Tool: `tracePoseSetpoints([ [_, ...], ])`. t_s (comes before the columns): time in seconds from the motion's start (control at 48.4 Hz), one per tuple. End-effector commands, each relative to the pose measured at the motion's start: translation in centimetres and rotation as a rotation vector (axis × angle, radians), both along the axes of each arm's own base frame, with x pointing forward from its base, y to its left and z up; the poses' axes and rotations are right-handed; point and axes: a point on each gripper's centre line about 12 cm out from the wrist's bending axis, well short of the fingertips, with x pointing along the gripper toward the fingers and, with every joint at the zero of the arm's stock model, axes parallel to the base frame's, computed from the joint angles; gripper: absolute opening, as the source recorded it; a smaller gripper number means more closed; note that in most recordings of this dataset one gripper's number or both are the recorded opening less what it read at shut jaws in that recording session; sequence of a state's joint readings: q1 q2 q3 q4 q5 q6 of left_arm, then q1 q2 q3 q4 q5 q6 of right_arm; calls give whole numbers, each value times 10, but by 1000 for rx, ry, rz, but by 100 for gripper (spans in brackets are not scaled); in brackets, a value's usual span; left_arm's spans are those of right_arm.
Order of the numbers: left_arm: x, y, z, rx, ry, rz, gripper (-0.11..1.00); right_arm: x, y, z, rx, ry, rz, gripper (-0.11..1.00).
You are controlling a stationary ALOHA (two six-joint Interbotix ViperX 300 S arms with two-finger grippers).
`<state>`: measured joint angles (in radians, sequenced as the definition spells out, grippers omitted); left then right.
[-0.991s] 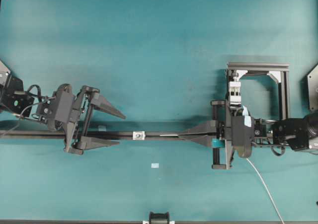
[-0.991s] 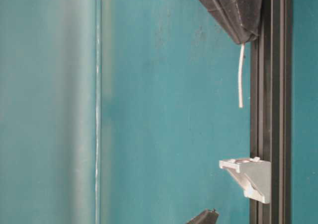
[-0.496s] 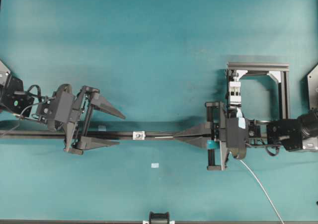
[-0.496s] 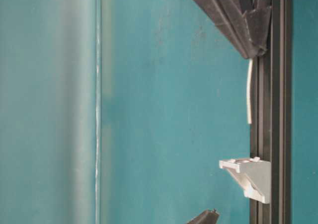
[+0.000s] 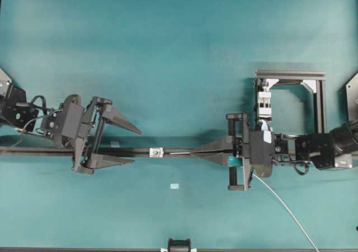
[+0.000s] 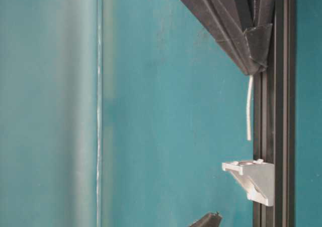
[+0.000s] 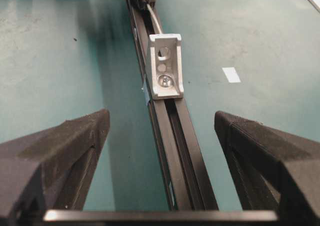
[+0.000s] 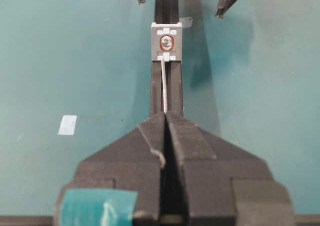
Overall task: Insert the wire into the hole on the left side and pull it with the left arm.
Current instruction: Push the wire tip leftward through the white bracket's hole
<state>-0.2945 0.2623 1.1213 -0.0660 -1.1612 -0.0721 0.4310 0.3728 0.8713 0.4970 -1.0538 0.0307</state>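
- No readable writing is showing on anything; the right gripper (image 8: 165,117) is carrying a patch of teal tape (image 8: 97,206) at about 7 o'clock on its body in the right wrist view.
- The wire (image 8: 164,88) is looking thin, pale grey-white and nearly straight, running from the gripper's tips toward 12 o'clock along the black rail (image 8: 167,3).
- Its free end is sitting just short of the hole (image 8: 166,43) in the small silver-white bracket (image 7: 165,65), seemingly not through it; in the table-level view the tip is hanging close to the bracket without touching.
- In the overhead view the wire's slack is trailing off toward 5 o'clock across the teal table (image 5: 168,39).
- The right gripper is pinching the wire with its jaws closed together, lying stretched along the rail and pointing toward 9 o'clock in the overhead view.
- The left gripper (image 5: 128,146) is waiting with its jaws spread wide, straddling the rail, tips pointing toward 3 o'clock at the bracket.
- A small pale tape square (image 5: 174,186) is lying at 5 o'clock from the bracket, apart from it.
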Motion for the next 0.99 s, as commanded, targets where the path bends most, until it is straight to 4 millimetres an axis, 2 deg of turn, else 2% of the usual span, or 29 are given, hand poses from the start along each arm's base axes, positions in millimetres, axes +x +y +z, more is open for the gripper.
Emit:
tracePoseSetpoints([
  [0.0,3,-3,6,-6,-27,-6,76,4,-1,6,6,-19,-4,4],
  [0.97,2,-2,7,-6,-25,-6,76,21,-1,2,8,6,8,4],
])
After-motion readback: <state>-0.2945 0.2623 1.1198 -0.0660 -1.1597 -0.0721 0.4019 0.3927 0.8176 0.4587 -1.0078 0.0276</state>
